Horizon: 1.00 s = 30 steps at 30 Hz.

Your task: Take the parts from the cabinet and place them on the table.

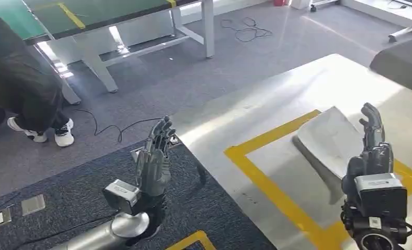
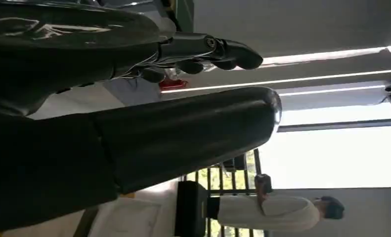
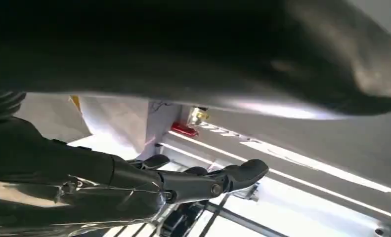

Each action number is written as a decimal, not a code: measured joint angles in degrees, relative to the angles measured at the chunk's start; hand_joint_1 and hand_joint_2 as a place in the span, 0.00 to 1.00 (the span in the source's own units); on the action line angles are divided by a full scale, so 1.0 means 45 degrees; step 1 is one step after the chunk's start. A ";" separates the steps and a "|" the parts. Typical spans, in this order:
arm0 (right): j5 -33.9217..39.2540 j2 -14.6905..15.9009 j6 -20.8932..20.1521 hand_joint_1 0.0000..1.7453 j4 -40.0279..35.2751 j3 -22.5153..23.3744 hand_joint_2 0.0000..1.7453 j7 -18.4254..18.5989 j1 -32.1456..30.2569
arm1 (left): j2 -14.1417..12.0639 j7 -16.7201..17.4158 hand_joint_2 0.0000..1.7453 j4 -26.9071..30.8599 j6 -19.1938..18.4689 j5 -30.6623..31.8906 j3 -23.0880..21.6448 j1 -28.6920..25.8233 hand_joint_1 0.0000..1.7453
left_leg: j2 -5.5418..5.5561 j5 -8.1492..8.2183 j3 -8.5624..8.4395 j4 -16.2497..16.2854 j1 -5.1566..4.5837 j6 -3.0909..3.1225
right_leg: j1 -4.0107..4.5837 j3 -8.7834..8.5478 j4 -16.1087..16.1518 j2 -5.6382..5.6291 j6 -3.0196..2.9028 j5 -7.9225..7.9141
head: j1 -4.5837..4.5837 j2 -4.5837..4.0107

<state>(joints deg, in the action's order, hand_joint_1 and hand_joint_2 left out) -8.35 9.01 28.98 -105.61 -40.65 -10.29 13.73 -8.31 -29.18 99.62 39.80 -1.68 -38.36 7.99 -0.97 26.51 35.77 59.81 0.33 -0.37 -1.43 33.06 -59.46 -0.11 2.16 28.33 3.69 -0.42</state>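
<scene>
Hands first: left hand [image 1: 154,159] raised at near left over the dark carpet [image 1: 63,203], fingers extended and apart, holding nothing; the left wrist view shows the same, fingers [image 2: 218,52] stretched out with air beyond them. Right hand [image 1: 373,143] raised at near right over the table [image 1: 235,125], fingers straight and spread, likewise empty; the right wrist view agrees, fingers [image 3: 233,177] extended and nothing between them. Just beside the right hand, on its left, lies the part [image 1: 331,138], a pale grey curved panel resting on the tabletop inside the yellow tape outline [image 1: 276,195]; whether the fingers touch its edge cannot be told. Judging from that, this part looks delivered and let go. Beyond the table's left edge a black cable [image 1: 107,130] trails over the grey floor, and farther left stand a person's legs and white shoes [image 1: 63,133]. At far left is a green-topped bench [image 1: 115,15] on white legs. No cabinet to be made out. Risks, as judgement: the right hand stands so close to the panel that a careless draw-back could catch its raised edge and drag it across the tape. If the robot turns for another part, the loose cable and the person nearby could foul its path.
</scene>
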 joint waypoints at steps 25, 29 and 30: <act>0.0316 0.0432 0.0223 0.00 -0.0364 -0.0476 0.00 -0.0117 -0.0096 | 0.0092 -0.0010 0.00 0.0029 0.0034 0.0015 0.0015 -0.0171 0.00 | 0.0337 0.1054 0.1717 0.3202 0.0211 -0.0290 | 0.0126 -0.0401 0.0582 0.0381 -0.0402 -0.0232 | 0.0092 0.0000; 0.0316 0.0432 0.0209 0.00 -0.0417 -0.0490 0.00 -0.0117 -0.0092 | 0.0097 -0.0005 0.00 0.0029 0.0034 0.0059 0.0024 -0.0144 0.00 | -0.0922 -0.0489 -0.0233 -0.0735 -0.0388 0.0304 | 0.0253 -0.0604 0.0602 0.0849 -0.0408 -0.0080 | 0.0082 0.0000; 0.0316 0.0432 0.0199 0.00 -0.0417 -0.0490 0.00 -0.0112 -0.0085 | 0.0111 0.0010 0.00 0.0029 0.0034 0.0078 0.0034 -0.0133 0.00 | -0.0767 -0.0552 -0.0213 -0.0805 -0.0404 0.0292 | 0.0272 -0.0597 0.0619 0.0916 -0.0366 -0.0060 | 0.0068 0.0000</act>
<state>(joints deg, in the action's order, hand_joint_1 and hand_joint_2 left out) -6.93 10.95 29.88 -107.49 -42.86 -10.80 13.35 -7.80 -29.14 99.76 39.95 -1.33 -38.21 7.39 -4.42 24.03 34.81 56.19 -1.49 0.95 -0.21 30.37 -56.68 4.01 0.51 28.06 4.00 -0.42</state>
